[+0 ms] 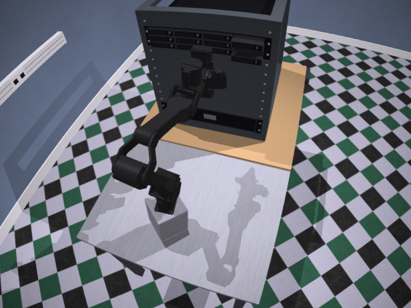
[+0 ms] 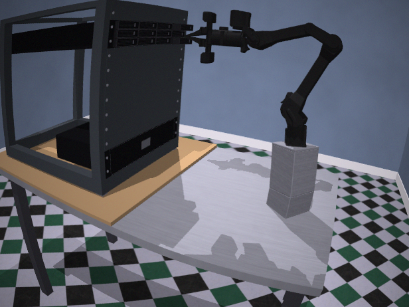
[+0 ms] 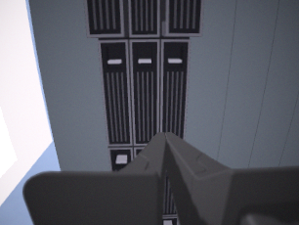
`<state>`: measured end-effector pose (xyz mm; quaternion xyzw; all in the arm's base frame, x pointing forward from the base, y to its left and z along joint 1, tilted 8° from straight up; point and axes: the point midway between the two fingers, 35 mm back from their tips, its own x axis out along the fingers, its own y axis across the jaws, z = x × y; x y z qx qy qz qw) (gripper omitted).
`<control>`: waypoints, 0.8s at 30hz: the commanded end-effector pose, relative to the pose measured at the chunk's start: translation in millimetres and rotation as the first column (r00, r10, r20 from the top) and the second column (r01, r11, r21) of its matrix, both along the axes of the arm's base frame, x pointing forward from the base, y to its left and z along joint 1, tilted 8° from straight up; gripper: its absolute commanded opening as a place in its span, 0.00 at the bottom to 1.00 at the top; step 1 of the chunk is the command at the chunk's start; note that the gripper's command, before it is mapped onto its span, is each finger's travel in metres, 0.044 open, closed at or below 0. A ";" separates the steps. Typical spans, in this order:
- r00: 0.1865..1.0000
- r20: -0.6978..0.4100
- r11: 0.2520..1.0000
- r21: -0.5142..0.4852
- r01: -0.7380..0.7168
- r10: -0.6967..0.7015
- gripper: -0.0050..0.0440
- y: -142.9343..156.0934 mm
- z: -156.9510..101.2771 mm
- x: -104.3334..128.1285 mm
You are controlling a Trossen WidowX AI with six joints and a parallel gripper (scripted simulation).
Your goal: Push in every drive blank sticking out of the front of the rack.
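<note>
The dark rack (image 1: 240, 97) (image 2: 143, 83) (image 3: 73, 98) stands upright on a tan board. Its upper bay has three rows of drive blanks in four columns. In the right column, the top blank (image 1: 247, 46) (image 2: 188, 27) (image 3: 104, 17) and the bottom blank (image 1: 246, 60) (image 2: 186, 41) (image 3: 184, 17) stick out; the middle blank (image 2: 178, 33) (image 3: 145, 17) sits further in. My gripper (image 2: 187, 36) (image 3: 164, 139) is shut and empty, pointing at the bay. In the wrist view its tips overlap the lower end of the third column's bottom blank (image 3: 174, 93). Contact cannot be told; the top view hides the tips.
The tan board (image 1: 287, 110) (image 2: 116, 214) extends beyond the rack's base. The arm's grey pedestal (image 1: 175, 227) (image 2: 293, 176) stands on the light table (image 1: 207, 187) (image 2: 212, 206) in front. A black unit (image 1: 233, 123) (image 2: 129, 153) fills the rack's bottom front.
</note>
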<state>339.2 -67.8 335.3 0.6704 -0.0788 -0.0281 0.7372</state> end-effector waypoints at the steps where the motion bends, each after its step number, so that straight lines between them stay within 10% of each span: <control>1: 1.000 0.024 1.000 -0.004 0.003 -0.003 0.00 -1.2 12.3 8.9; 24: 1.000 0.024 1.000 -0.004 0.003 -0.003 0.00 -5.4 15.2 36.8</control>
